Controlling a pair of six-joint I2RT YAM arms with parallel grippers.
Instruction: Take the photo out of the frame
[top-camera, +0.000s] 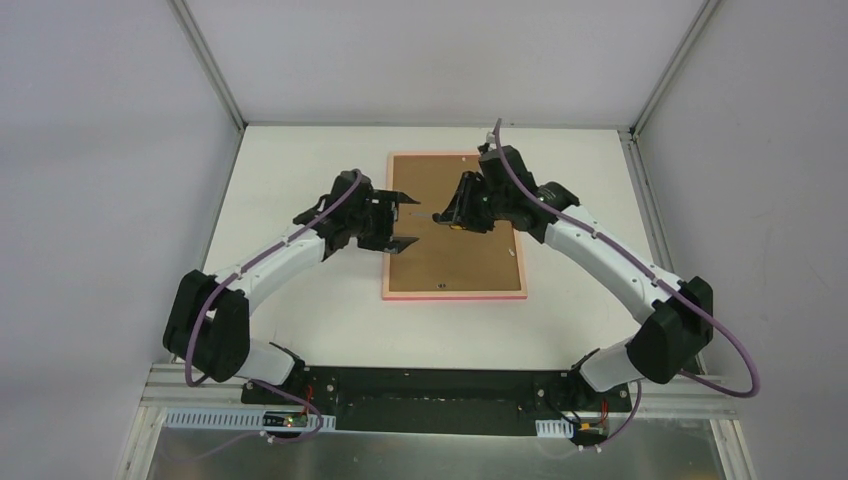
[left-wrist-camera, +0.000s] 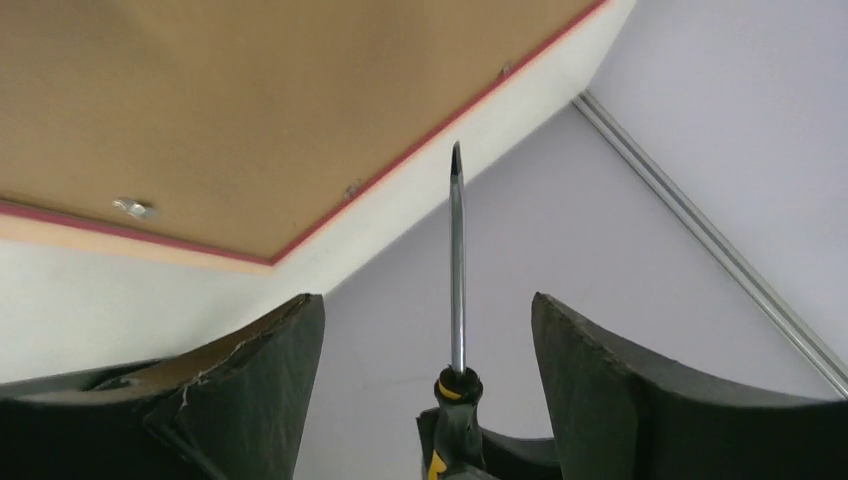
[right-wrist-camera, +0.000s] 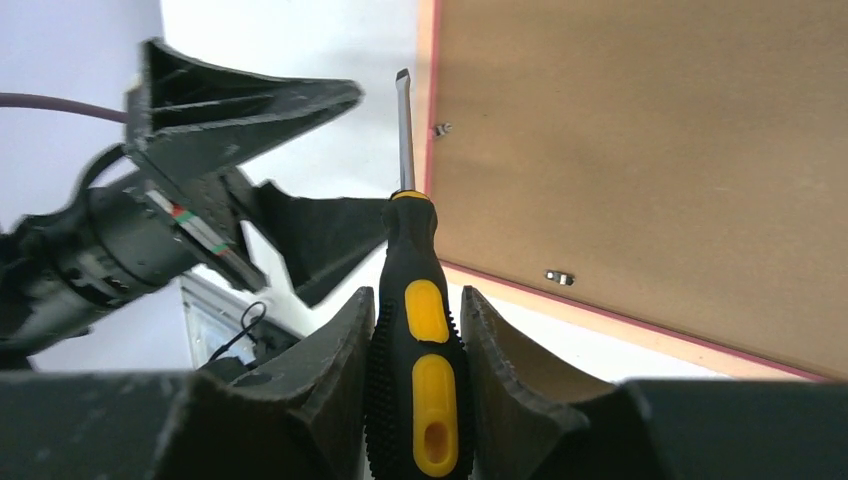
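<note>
Thin pink frame (top-camera: 455, 296) face-down, brown back up, small metal tabs (right-wrist-camera: 558, 277)

The screwdriver (right-wrist-camera: 418, 330) is clamped between the fingers (right-wrist-camera: 330, 350) of the right gripper (right-wrist-camera: 415, 300), its handle in the grip and its shaft running out beyond the fingertips. Seen from the left wrist, that shaft stands in the gap between the spread fingers (left-wrist-camera: 270, 380) of the left gripper (left-wrist-camera: 428, 300), touching neither. The frame (top-camera: 455, 296) lies flat and back-up on the table (top-camera: 300, 170), below both sets of fingers, with the left fingertips over its left edge, the right fingertips further in facing them, and two tabs (right-wrist-camera: 558, 277) on the board to the right of the shaft.
</note>
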